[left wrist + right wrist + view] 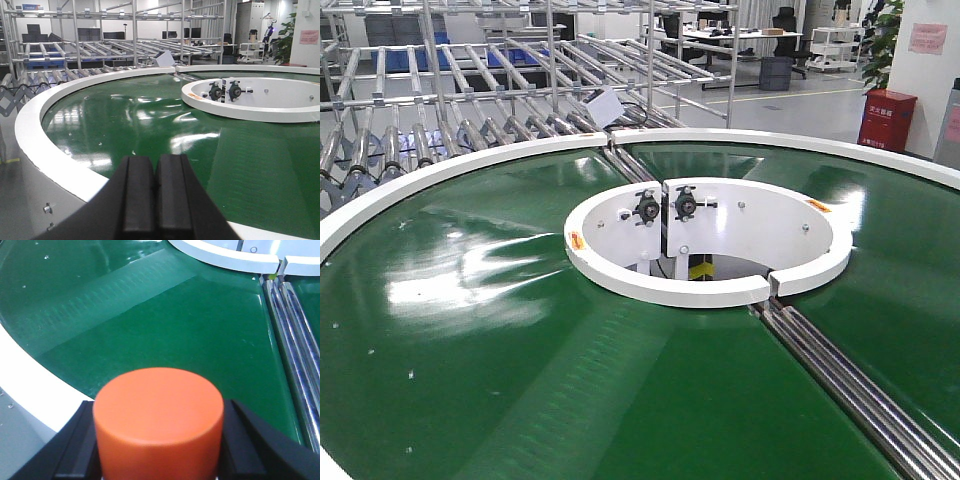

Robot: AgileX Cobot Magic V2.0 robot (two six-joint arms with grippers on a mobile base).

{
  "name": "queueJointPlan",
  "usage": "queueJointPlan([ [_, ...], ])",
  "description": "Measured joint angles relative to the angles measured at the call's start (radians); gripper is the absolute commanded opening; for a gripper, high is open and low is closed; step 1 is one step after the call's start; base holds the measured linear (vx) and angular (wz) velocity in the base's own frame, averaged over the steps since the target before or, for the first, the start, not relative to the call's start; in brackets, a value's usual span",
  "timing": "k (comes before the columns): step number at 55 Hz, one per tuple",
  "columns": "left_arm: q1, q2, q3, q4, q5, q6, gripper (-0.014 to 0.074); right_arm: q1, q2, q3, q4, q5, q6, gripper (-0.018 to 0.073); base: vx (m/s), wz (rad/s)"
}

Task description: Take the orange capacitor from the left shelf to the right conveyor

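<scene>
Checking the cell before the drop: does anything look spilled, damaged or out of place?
Nothing stands out. The belt shows only a few tiny pale specks near its outer edge, and the capacitor sits squarely in the right gripper.

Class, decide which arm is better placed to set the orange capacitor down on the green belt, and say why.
Right. The right hand grips the orange capacitor, with the green belt just beyond it. The left hand is shut and holds nothing.

Bright overhead light, white glare on green belt (470, 270), orange capacitor (158, 415) blurred close-up
</scene>
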State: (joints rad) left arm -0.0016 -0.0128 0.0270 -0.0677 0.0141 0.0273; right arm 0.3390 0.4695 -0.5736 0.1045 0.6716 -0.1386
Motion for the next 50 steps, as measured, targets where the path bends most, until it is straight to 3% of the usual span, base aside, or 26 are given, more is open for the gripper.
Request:
queueJointPlan([
  [19,0.000,0.000,0.000,0.000,0.000,0.000,-0.0006,0.000,0.000,0.000,0.000,-0.007,0.000,0.0326,0.00,0.00],
  [27,0.000,0.000,0.000,0.000,0.000,0.000,-0.0006,0.000,0.034,0.000,-0.015,-0.088,0.019,0.0326,0.00,0.00],
  [50,0.000,0.000,0.000,0.000,0.000,0.000,-0.0006,0.000,0.560,-0.166,-0.067,-0.408,0.063,0.0326,0.00,0.00],
])
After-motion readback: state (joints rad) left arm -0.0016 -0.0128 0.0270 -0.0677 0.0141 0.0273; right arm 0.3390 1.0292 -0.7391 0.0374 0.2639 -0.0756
